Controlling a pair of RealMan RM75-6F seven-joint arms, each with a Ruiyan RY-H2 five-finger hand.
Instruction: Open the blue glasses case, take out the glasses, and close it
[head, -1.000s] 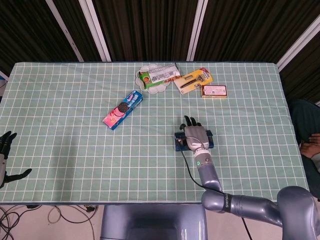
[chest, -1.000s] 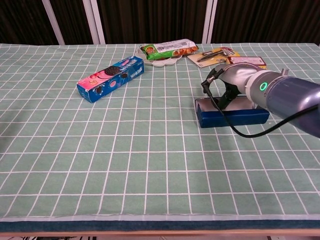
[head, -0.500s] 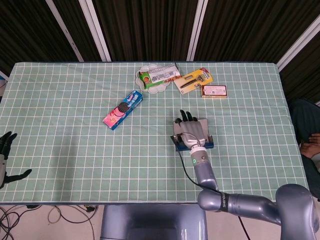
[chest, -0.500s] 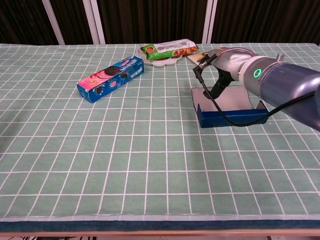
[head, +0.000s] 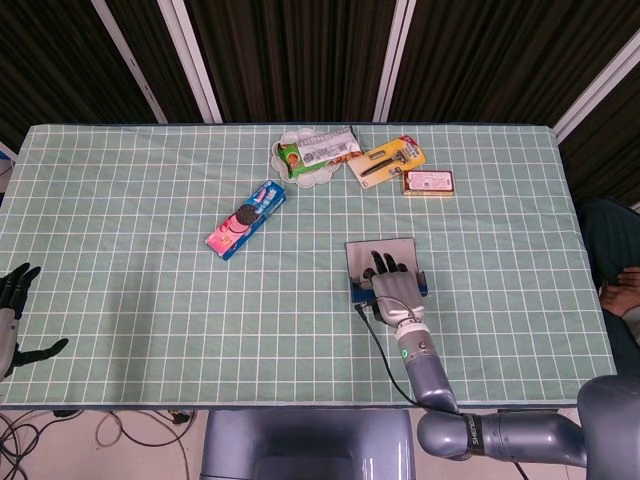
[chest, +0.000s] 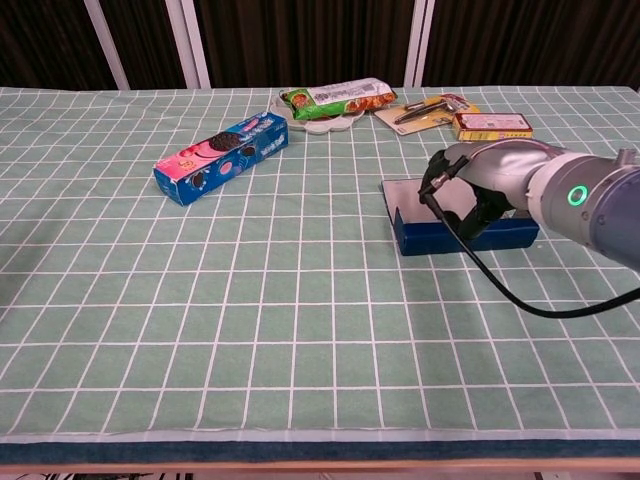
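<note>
The blue glasses case (head: 420, 284) (chest: 460, 238) lies open right of the table's middle, its grey-lined lid (head: 380, 252) (chest: 408, 190) folded flat toward the far side. My right hand (head: 392, 285) (chest: 482, 182) hovers over the case's base, fingers reaching down into it. The hand covers the inside of the case, so the glasses are hidden. My left hand (head: 12, 312) sits off the table's near left corner, fingers spread and holding nothing.
A blue cookie box (head: 247, 218) (chest: 222, 157) lies left of the case. At the far edge are a green snack packet on a white plate (head: 317, 152), a carded razor (head: 386, 161) and a small orange box (head: 429, 181). A person (head: 622, 290) sits at the right.
The lid has swung from half raised to lying flat and open. My right hand has drawn back toward me from the lid and now sits over the case's base.
</note>
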